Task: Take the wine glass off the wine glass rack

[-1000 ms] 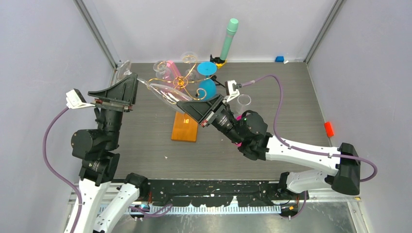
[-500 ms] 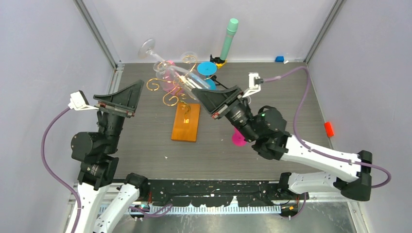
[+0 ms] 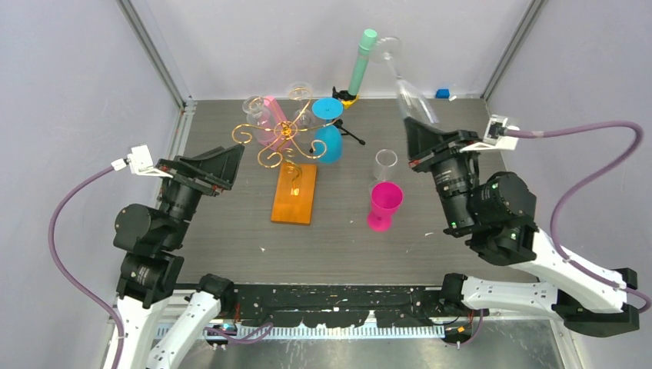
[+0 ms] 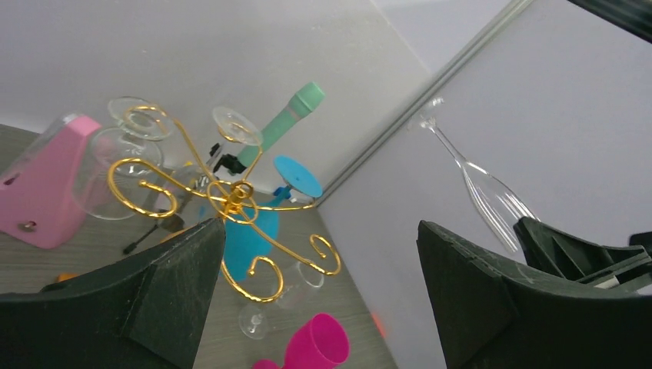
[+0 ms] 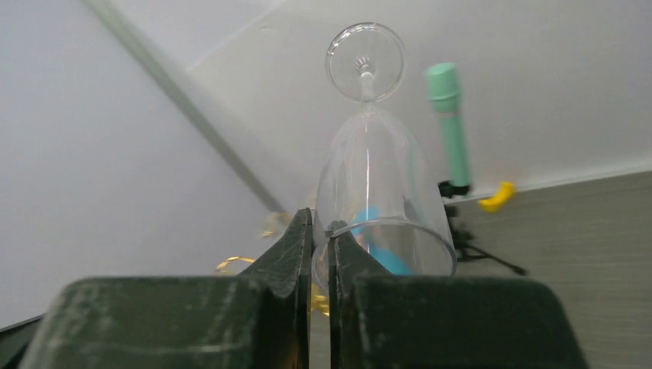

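Table [image 3: 438, 177]: rack [image 3: 294, 196] freed | right pincer [image 5: 321, 231] raised, clamping wine glass [image 5: 377, 192] | left pincer [image 4: 319, 231] apart

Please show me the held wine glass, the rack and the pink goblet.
wine glass [image 5: 373, 177], right wrist view, on its bowl.
rack [image 3: 294, 201], top view, on its wooden base.
pink goblet [image 3: 384, 201], top view, on its bowl.

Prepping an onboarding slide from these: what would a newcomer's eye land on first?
The clear wine glass, pinched at its rim by the right gripper, with its foot pointing up toward the back wall at the table's right rear. Next, the gold wine glass rack left of centre, and a magenta goblet standing mid-table.
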Motion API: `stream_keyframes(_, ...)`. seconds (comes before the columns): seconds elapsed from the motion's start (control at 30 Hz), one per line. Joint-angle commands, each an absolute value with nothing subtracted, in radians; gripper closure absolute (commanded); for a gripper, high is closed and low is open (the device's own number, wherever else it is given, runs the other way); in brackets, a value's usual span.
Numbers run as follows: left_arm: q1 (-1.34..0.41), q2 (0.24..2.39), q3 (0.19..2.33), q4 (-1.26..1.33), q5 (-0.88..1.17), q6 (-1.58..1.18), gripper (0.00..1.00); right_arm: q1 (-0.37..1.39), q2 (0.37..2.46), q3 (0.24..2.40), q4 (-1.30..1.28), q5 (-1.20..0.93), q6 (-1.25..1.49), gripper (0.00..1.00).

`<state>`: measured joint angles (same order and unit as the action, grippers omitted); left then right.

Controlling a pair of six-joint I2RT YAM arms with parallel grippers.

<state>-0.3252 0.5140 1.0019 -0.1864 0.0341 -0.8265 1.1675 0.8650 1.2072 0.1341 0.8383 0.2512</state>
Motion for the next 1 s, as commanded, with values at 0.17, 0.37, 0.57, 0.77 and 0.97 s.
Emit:
stream_keyframes(0.17,-0.324,0.479,1.004,-0.255,-0.075,-0.703,0.01,1.167,0.776,1.190,-0.129,1.414,-0.035,1.00)
stream_keyframes(0.37,-0.324,0.498,0.987,-0.280,-0.053,-0.715,0.01,1.146,0.753,1.174,-0.273,1.467,0.078,1.00)
stream_keyframes(0.57,-0.324,0.486,0.977,-0.297,-0.056,-0.717,0.01,1.024,0.819,1.186,-0.373,1.365,0.143,1.00)
stream_keyframes(0.77,-0.324,0.473,0.978,-0.308,-0.069,-0.716,0.01,0.643,0.969,1.292,-0.651,0.921,0.324,1.00)
stream_keyframes(0.97,-0.324,0.467,0.970,-0.310,-0.081,-0.716,0.01,0.416,1.142,1.447,-0.890,0.601,0.383,1.00)
